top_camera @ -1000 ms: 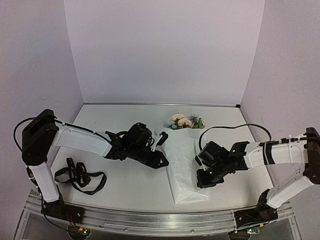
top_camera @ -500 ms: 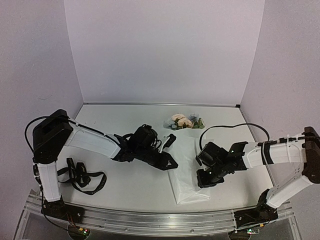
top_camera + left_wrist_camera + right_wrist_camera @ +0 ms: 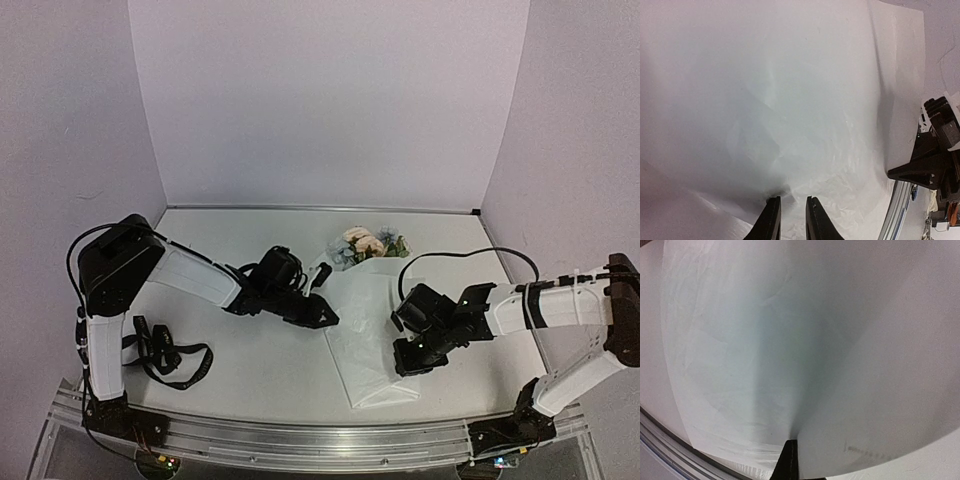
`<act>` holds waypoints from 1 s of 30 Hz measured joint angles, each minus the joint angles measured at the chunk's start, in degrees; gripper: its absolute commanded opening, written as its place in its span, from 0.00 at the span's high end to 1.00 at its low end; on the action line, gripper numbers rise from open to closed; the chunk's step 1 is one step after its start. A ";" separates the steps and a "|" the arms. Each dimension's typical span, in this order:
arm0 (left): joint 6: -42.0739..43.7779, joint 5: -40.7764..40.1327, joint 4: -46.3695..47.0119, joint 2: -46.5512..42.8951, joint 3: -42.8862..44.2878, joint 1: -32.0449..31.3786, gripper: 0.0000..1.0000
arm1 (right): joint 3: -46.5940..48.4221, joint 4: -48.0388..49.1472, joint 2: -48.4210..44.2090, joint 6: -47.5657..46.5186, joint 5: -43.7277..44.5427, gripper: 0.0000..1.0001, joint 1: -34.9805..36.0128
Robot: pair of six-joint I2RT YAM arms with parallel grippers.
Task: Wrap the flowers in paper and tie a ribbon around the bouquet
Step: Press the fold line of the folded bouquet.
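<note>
The left gripper (image 3: pixel 790 220) had its fingers a narrow gap apart, tips resting on the left edge of the paper (image 3: pixel 365 330), which puckered just ahead of them. The right gripper (image 3: pixel 787 462) was closed flat, pinching the paper's right side so that a crease ran up from its tip. The paper lay between both arms on the table (image 3: pixel 250 370). The flowers (image 3: pixel 365 243) showed at its far end, and the ribbon (image 3: pixel 165 352) lay well apart at near left.

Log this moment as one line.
left gripper open at paper edge | right gripper shut on paper | flowers at paper's far end | ribbon lying unused, left side
</note>
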 measured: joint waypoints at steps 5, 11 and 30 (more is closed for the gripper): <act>1.39 -0.28 -2.03 0.16 1.57 3.26 0.80 | 0.32 -0.30 0.00 -0.17 -1.44 1.00 0.00; 3.63 0.44 -3.58 0.85 5.19 6.19 0.78 | 0.85 -0.47 0.04 -0.16 -2.54 1.00 0.00; 6.91 2.50 -5.50 -5.68 0.49 -12.39 0.83 | 0.21 -1.94 -0.87 0.65 1.15 1.00 -0.39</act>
